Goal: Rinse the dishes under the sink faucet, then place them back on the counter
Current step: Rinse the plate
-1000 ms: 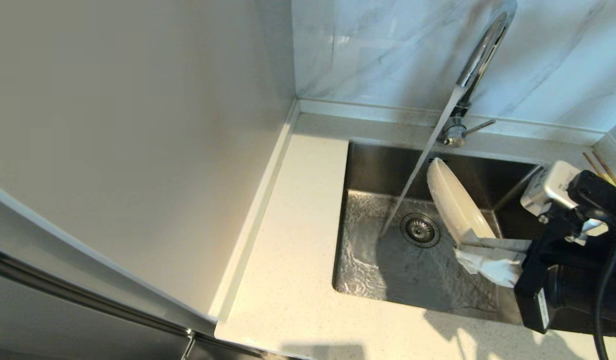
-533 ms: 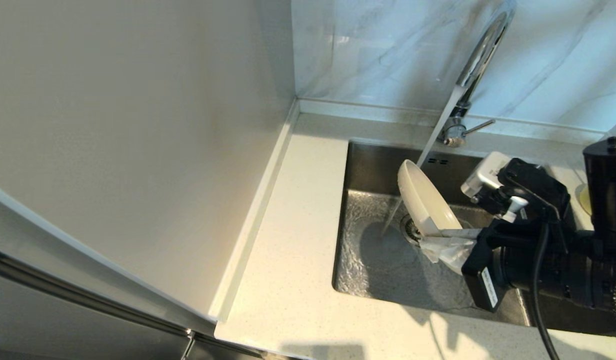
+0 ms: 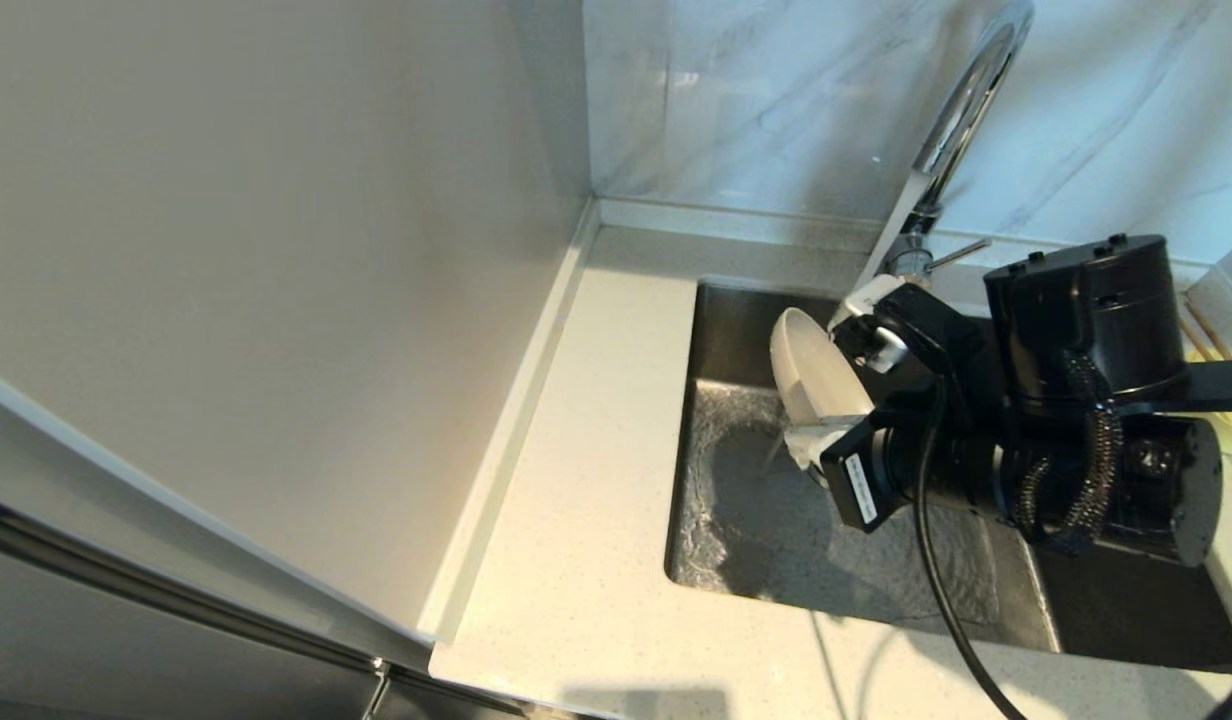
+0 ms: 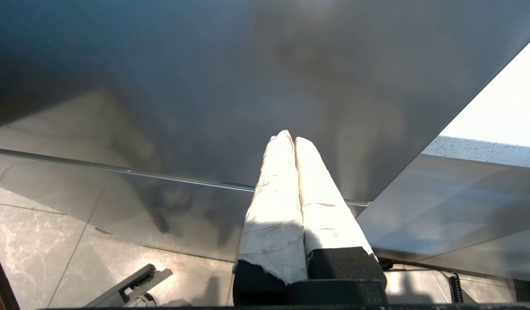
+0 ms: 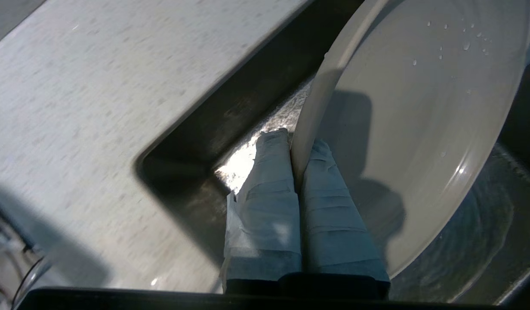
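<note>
Dish [image 3: 811, 375] sits on edge over the sink [image 3: 736, 520] at 10 o'clock of the drain area, right gripper [image 5: 296, 148] jaws pinched on its rim, so tilt its face into the faucet [image 3: 961, 110] stream, grip firm; left gripper [image 4: 294, 140] parked, jaws closed empty.

1 white dish [image 3: 811, 372], 1 faucet [image 3: 961, 110], 1 sink [image 3: 746, 520], 2 chopsticks [image 3: 1198, 328].

White dish [image 5: 424, 129], speckled off-white counter [image 3: 576, 520]
</note>
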